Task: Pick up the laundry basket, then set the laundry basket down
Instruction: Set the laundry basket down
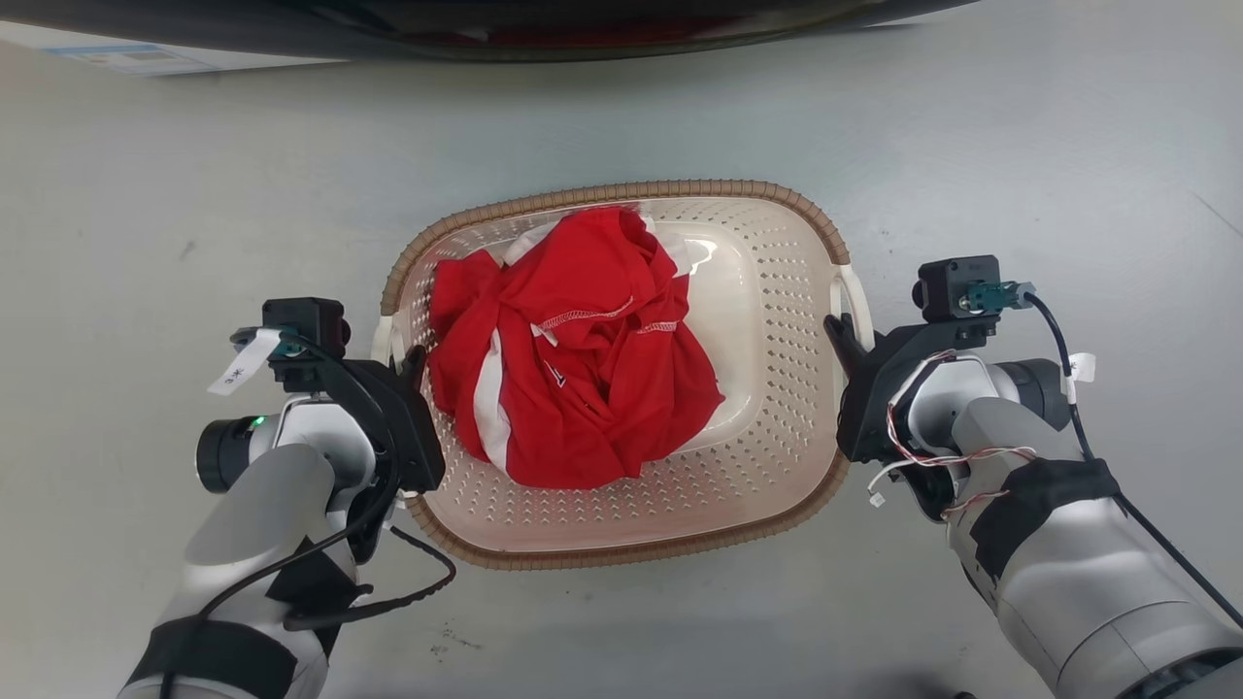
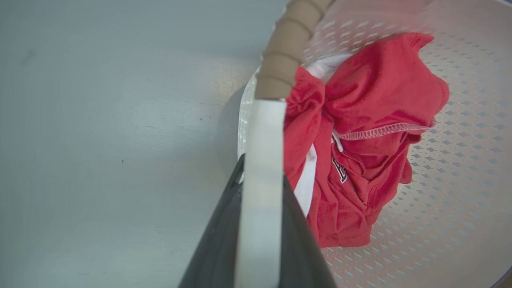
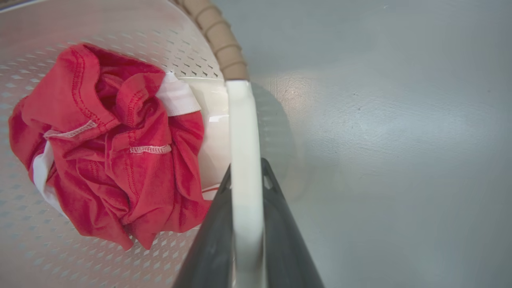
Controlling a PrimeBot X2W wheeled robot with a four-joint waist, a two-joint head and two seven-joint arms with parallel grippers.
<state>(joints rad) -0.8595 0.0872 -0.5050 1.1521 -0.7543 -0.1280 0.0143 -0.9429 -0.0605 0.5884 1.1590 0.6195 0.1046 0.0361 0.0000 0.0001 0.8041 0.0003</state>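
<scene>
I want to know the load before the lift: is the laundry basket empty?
No, a crumpled red and white garment lies inside the laundry basket, covering much of its floor.

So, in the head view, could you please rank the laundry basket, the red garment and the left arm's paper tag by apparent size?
Largest: laundry basket.
Next: red garment lying in it.
Smallest: paper tag, despite sitting nearer the camera.
</scene>
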